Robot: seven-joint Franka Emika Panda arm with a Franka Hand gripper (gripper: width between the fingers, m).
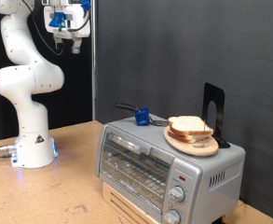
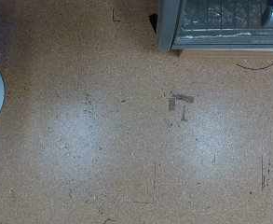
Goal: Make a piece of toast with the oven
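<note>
Raised high at the exterior view's upper left, the white arm's two-finger gripper point(image 1: 69, 44) holds nothing, its fingers wide open, while the boxy silver-grey toaster oven point(image 1: 164, 163) sits closed lower right, pale tan bread slices point(image 1: 190, 127) piled on a wooden plate point(image 1: 194, 145) on top.

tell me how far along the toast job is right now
Nothing looks done yet. The bread slices sit piled on a plate on top of the oven, whose glass door is shut; no slice shows on the rack. Nothing is in hand: the gripper hangs high above the table, away from the oven. Still to do: bread into the oven and toasted.
</note>
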